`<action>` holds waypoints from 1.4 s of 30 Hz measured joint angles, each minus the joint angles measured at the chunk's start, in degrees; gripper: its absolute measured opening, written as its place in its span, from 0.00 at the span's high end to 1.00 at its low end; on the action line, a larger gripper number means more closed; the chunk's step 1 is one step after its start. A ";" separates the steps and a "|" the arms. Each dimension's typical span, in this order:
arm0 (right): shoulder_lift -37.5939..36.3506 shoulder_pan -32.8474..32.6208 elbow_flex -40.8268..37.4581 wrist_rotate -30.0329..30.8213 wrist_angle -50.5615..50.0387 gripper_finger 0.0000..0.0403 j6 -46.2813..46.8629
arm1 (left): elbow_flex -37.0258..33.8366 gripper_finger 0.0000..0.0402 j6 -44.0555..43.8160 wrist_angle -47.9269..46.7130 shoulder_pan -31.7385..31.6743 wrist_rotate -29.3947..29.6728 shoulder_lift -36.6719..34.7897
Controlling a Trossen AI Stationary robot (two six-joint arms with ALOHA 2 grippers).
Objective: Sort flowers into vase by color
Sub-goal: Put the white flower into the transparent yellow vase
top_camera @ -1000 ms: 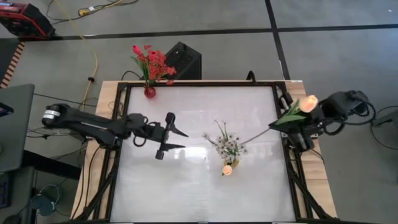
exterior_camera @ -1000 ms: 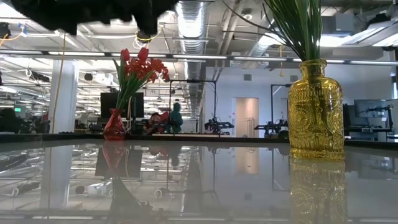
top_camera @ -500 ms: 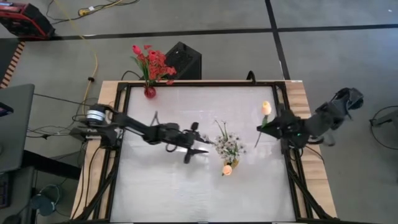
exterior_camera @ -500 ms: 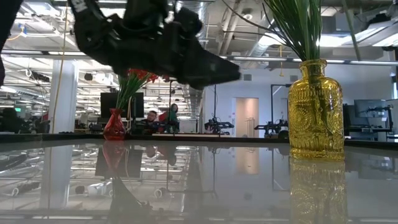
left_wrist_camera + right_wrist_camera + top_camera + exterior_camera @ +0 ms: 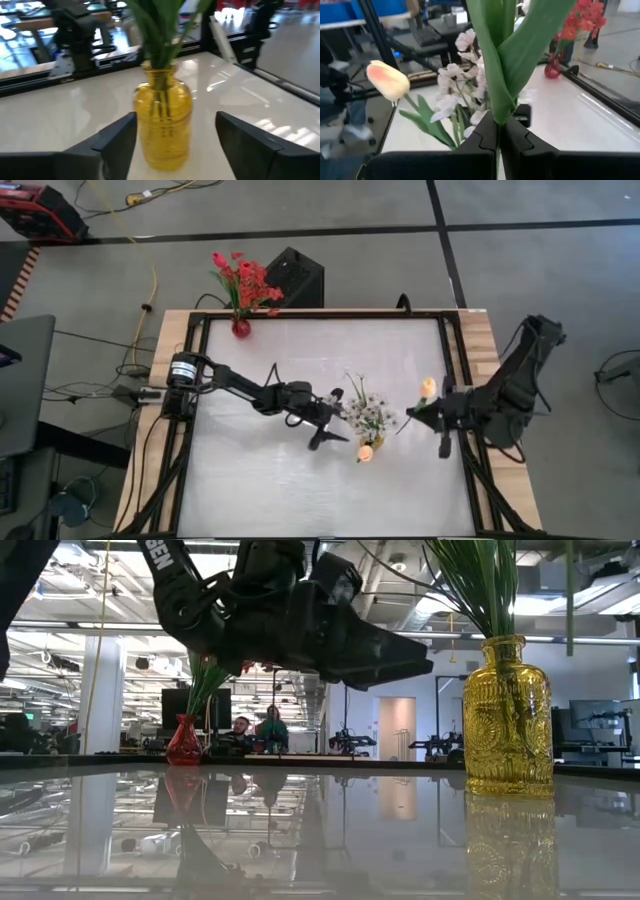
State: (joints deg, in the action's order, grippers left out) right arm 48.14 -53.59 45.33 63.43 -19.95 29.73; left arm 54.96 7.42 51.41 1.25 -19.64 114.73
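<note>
A yellow glass vase (image 5: 507, 720) stands mid-table and holds white blossom sprigs (image 5: 372, 414) and a pale orange tulip bud (image 5: 365, 452). At the far left a small red vase (image 5: 241, 328) holds red flowers (image 5: 245, 280). My left gripper (image 5: 175, 117) is open and points level at the yellow vase (image 5: 162, 125). The vase stands just ahead of it, framed by the two fingers and apart from them. To the vase's right my right gripper (image 5: 420, 412) is shut on a pale orange tulip (image 5: 428, 387). My right gripper pinches the tulip's green stem and leaves (image 5: 497, 112) between its two shut fingers. The fingers come about level from the table's right and lie across the stem. The tulip is lifted clear of the table, and its leaves rise steeply above the fingers.
A black box (image 5: 295, 275) stands beyond the far edge. Dark frame rails (image 5: 455, 350) run along the table's sides. The white tabletop (image 5: 280, 490) lies bare toward the near edge.
My left gripper has gone down and toward the table's right, up to the yellow vase. My right gripper has turned and come down nearly straight over the table's right part. Its tulip, which lay out flat toward the left, now stands steeper.
</note>
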 joint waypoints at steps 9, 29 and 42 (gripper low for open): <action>1.80 -2.38 -2.09 2.68 4.61 0.92 -1.15 | 7.55 0.17 -4.18 -1.22 1.22 2.31 3.72; 2.21 -2.64 -2.09 2.70 6.54 0.92 -3.17 | 17.69 0.17 -5.06 -3.83 1.99 3.22 11.17; 2.21 -2.53 -2.09 2.70 7.29 0.92 -3.26 | 17.69 0.42 -4.02 -3.03 2.72 3.08 11.15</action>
State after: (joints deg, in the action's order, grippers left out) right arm 50.35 -56.12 43.24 66.13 -12.66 26.48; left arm 72.64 3.40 48.38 3.97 -16.56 125.89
